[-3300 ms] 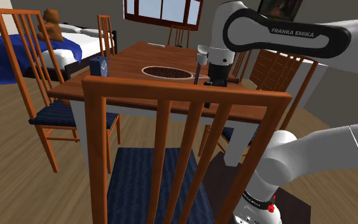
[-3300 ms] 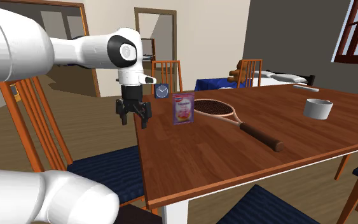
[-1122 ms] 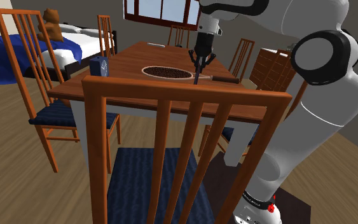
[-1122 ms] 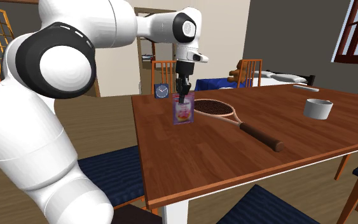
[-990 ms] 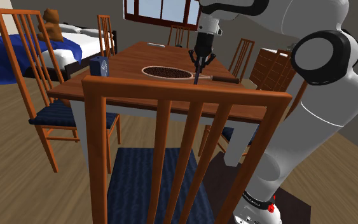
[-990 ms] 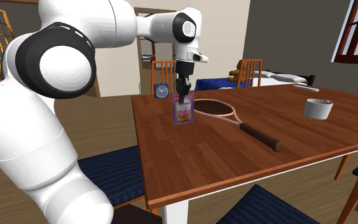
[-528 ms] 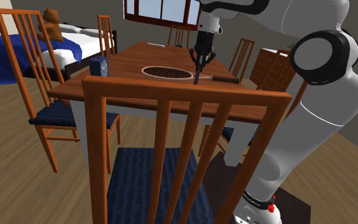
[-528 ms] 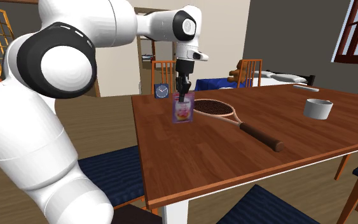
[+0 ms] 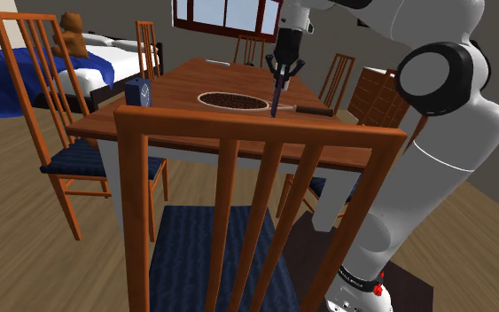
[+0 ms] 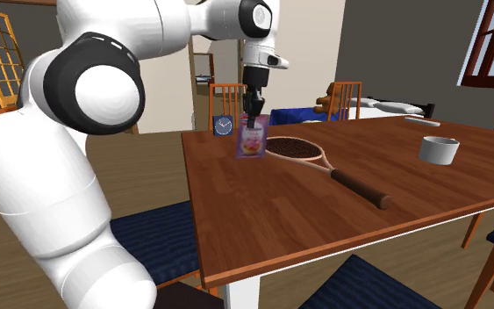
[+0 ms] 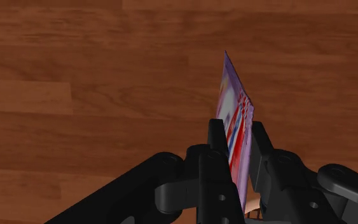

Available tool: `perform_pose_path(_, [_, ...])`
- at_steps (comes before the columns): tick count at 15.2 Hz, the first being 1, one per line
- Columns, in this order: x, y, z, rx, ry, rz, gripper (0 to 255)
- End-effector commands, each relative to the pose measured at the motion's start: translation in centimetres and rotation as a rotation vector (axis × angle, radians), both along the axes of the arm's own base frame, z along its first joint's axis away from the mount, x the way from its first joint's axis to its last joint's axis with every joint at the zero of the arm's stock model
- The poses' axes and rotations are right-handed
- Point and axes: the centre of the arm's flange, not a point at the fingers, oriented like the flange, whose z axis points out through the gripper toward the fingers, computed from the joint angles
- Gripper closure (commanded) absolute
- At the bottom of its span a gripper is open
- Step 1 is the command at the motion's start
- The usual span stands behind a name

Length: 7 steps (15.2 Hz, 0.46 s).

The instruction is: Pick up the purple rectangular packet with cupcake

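Packet (image 10: 251, 140), purple with a pink cupcake picture, hangs upright and slightly tilted just beside the head of the racket (image 10: 294, 151), on the side away from the racket's handle. Its lower edge appears clear of the wooden table (image 10: 324, 224), though the gap is hard to judge. The gripper (image 10: 252, 121) points straight down above the racket's head end, and its two black fingers (image 11: 217, 137) are closed narrowly on the packet's upper edge, one against each face. In the wrist view the packet (image 11: 233, 121) is seen almost edge-on between the gripper (image 11: 238, 137) tips, with bare brown boards beyond it. In the shoulder view the packet (image 9: 276, 99) shows as a thin dark sliver below the gripper (image 9: 279, 78), just beside the racket (image 9: 232, 100). A blue alarm clock (image 10: 224, 125) stands near the racket's head, beyond the packet. A white bowl (image 10: 438, 149) sits well apart from the racket, off its handle side.
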Motion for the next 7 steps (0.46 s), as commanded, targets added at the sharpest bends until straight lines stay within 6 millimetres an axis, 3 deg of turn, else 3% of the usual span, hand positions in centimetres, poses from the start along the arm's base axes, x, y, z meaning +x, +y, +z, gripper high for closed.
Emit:
perform_pose_path(1, [0.0, 0.1, 1.0, 0.0, 0.0, 0.0, 255])
perform_pose_path(5, [0.0, 0.1, 3.1, 0.0, 0.0, 0.0, 255])
perform_pose_path(7, [0.0, 0.1, 3.2, 0.0, 0.0, 0.0, 255])
